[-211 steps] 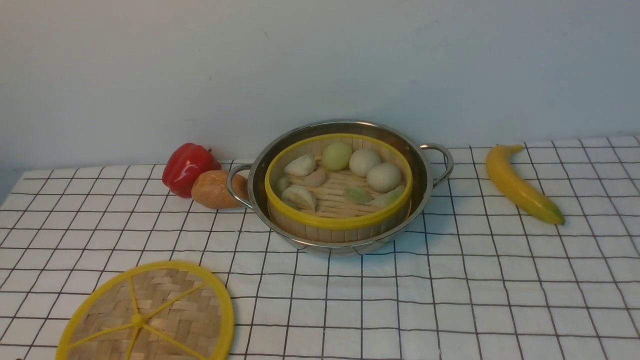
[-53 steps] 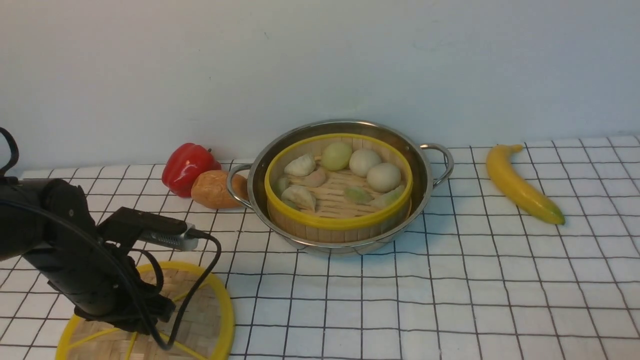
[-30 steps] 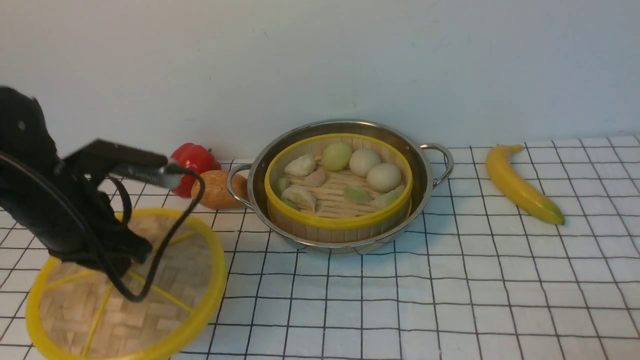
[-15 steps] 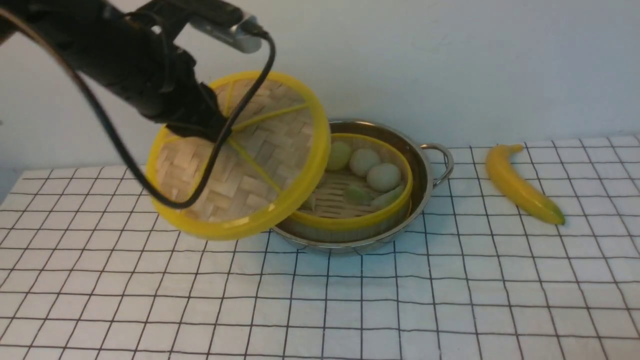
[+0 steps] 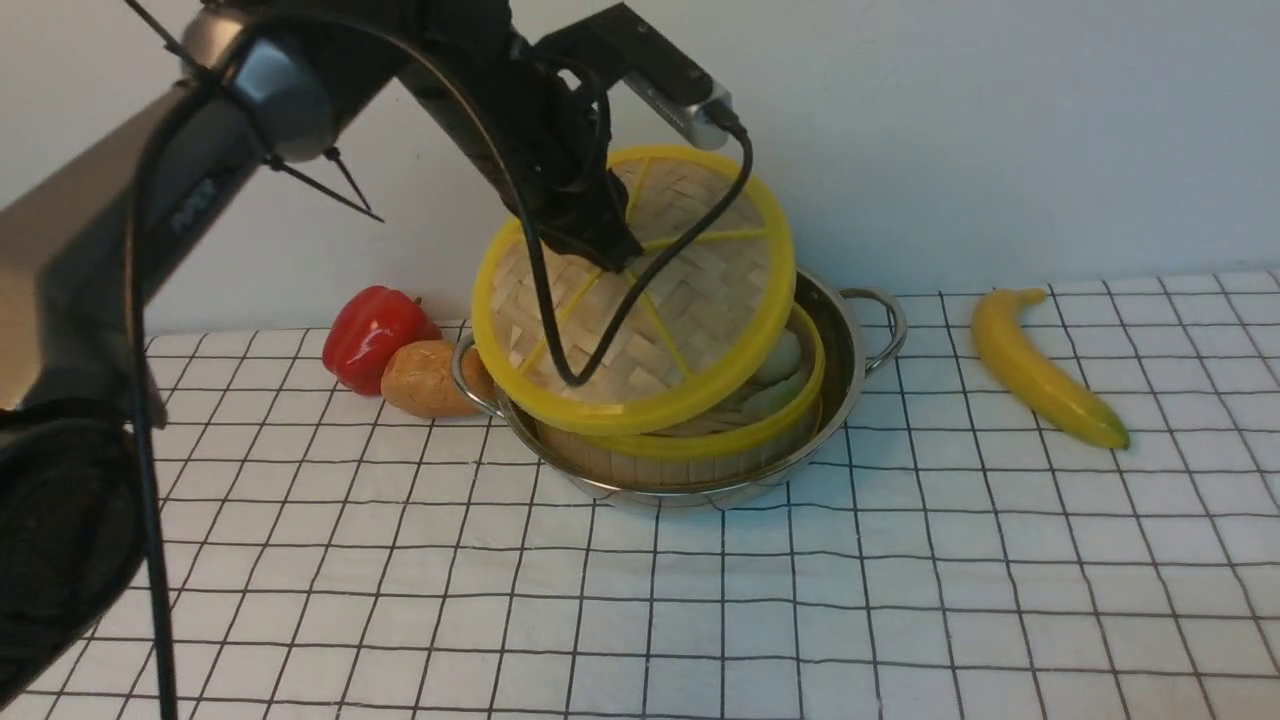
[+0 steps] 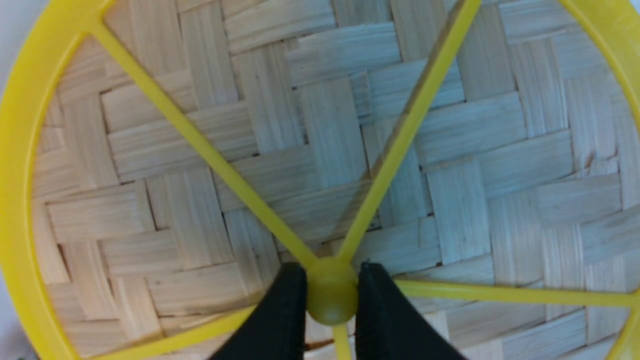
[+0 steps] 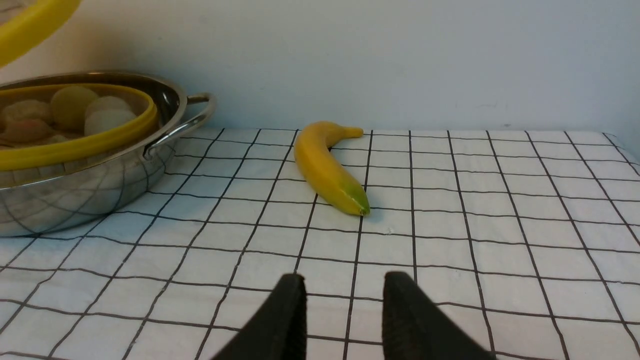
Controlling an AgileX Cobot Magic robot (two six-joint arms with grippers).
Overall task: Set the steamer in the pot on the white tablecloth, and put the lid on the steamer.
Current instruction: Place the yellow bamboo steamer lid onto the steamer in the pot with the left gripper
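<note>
My left claw [image 6: 332,295] is pinched tight on the lid [image 5: 700,290], gripping its small centre knob. The lid hangs tilted at the centre of the front frame, over the steamer [image 5: 640,465], which sits in the pot [image 5: 848,340] on the tablecloth [image 5: 900,600]. Can't tell if they touch. The lid looks light and stiff. The knob is smooth, so it may swivel. My right claw [image 7: 342,300] is part open and empty.

Staged lab-like tabletop; bare wall [image 5: 1000,120], gridded tablecloth [image 5: 900,600], lone banana [image 5: 1040,370].
</note>
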